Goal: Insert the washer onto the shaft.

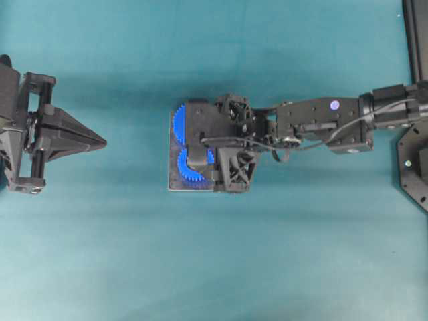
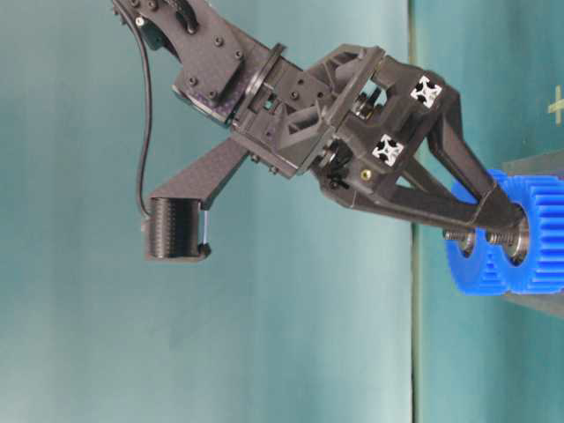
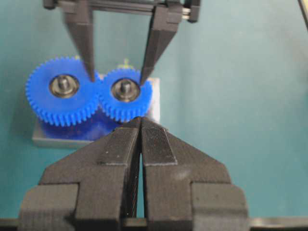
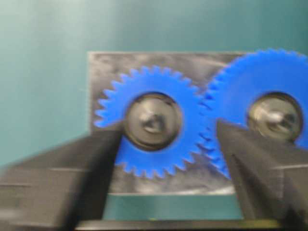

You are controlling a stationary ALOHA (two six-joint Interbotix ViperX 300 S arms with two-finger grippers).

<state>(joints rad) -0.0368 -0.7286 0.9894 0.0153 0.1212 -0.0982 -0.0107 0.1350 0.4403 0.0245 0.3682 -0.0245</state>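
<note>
Two meshed blue gears (image 3: 91, 103) sit on a grey base plate (image 3: 48, 139), each on a steel shaft. A metal ring that may be the washer (image 4: 153, 120) lies round the shaft (image 3: 125, 89) of the smaller gear (image 4: 144, 159); the larger gear (image 4: 240, 86) has a similar hub. My right gripper (image 4: 168, 132) is open, its fingertips straddling the smaller gear's hub, with nothing held between them; it also shows in the left wrist view (image 3: 117, 78). My left gripper (image 3: 140, 120) is shut and empty, well left of the plate (image 1: 103, 142).
The right arm's wrist (image 1: 227, 147) covers most of the plate (image 1: 172, 184) from above. A black frame piece (image 1: 414, 167) stands at the right edge. Teal table surface (image 1: 200, 267) lies all around.
</note>
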